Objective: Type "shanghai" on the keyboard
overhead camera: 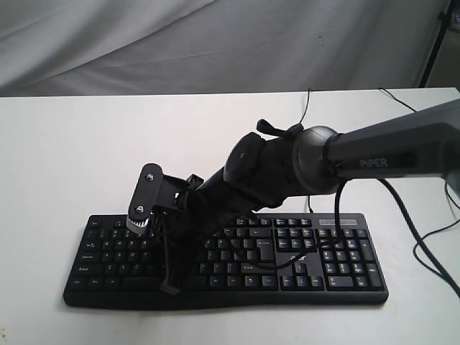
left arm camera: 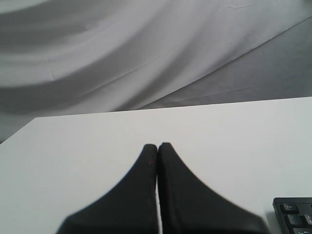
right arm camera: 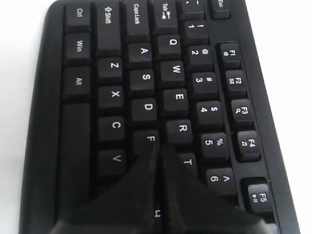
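My right end effector reached across the middle to the left half of the keyboard, which lay flat near the front edge of the white surface, number pad out to the right. Its two fingers were pressed together into one narrow point and held nothing. In the right wrist view that point sat just at the F key, with R and T beside it. The keys further along that row were hidden under my own fingers. I could not tell whether the tip was pressing a key or only hanging above it. My left end effector was likewise pinched together and empty, hanging over bare surface off the keyboard's left end, with only the Esc corner in its view. No screen or typed text showed anywhere, so how many letters of "shanghai" had gone in I could not say. Judging by the tip's place, I was probably somewhere mid-word, perhaps near the "g", though an earlier letter on that side could not be ruled out. Whatever the count, the letters on the right side, such as h and i, looked like they were yet to be reached from here.
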Controlling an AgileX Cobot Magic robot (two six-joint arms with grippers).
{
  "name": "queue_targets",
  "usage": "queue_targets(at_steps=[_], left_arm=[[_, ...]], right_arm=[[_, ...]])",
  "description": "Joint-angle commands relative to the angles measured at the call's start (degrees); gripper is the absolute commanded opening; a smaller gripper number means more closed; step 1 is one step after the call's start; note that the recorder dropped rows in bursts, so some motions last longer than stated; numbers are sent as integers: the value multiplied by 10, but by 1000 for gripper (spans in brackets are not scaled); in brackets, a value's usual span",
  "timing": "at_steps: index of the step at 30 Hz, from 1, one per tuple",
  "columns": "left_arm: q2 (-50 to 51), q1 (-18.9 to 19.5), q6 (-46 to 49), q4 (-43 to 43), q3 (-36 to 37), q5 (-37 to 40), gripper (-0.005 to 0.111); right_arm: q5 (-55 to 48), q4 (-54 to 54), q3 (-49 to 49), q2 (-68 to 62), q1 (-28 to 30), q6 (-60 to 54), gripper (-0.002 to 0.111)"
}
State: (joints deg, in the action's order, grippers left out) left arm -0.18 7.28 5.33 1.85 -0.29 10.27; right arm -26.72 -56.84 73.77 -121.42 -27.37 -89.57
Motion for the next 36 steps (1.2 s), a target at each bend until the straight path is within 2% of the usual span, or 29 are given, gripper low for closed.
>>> queue_targets(at_steps=[1, 36], left_arm=[[2, -2, -2, 0, 3, -3, 1], [2, -2, -2, 0, 3, -3, 1]], right_arm=[[-1, -3, 4, 1, -2, -1, 0], [-8, 4, 4, 12, -2, -14, 0]])
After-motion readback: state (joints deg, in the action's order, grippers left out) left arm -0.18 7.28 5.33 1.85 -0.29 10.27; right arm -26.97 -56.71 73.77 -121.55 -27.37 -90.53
